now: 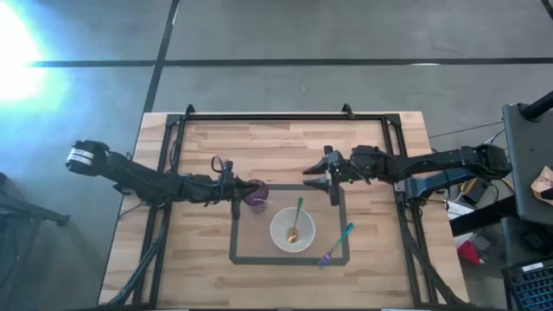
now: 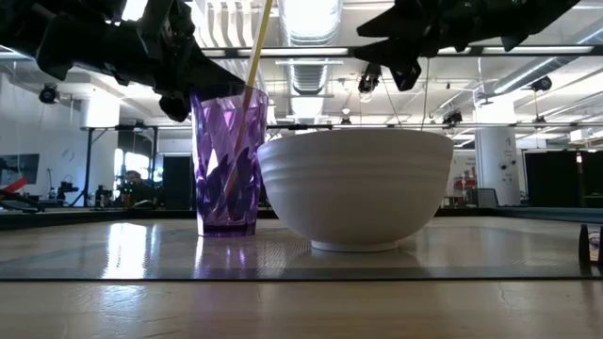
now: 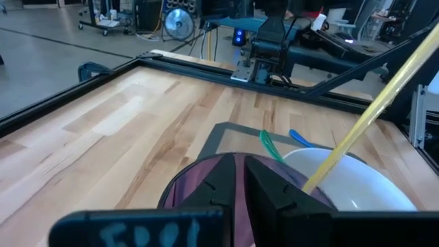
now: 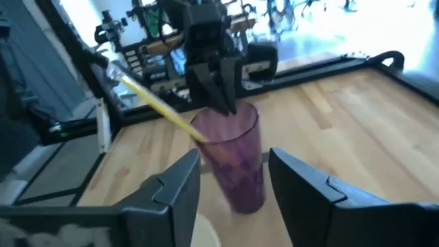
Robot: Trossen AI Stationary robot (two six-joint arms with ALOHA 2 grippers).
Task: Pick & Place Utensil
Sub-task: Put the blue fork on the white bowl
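A purple faceted cup [image 1: 257, 193] stands upright on the wooden table beside a white bowl [image 1: 292, 231]. A yellow utensil handle [image 2: 252, 66] stands in the cup and leans on its rim toward the table's right. A green-handled spoon [image 1: 296, 220] lies in the bowl. A blue and purple fork [image 1: 335, 245] lies flat on the table to the bowl's right. My left gripper [image 1: 236, 194] is shut at the cup's left rim. My right gripper [image 1: 332, 179] hovers open to the cup's right, apart from it. My left gripper comes at the cup almost level from the table's left, and its shut fingertips [image 3: 226, 180] meet the rim on the cup's left side [image 4: 236, 110]. The fingers themselves hide whether they pinch the wall or only rest against it. The cup stands upright on the table.
A dark tape rectangle [image 1: 235, 250] on the table frames the bowl and the fork. A black metal frame [image 1: 285, 115] runs along the table's far edge and down both sides. There is bare wood in front of the bowl.
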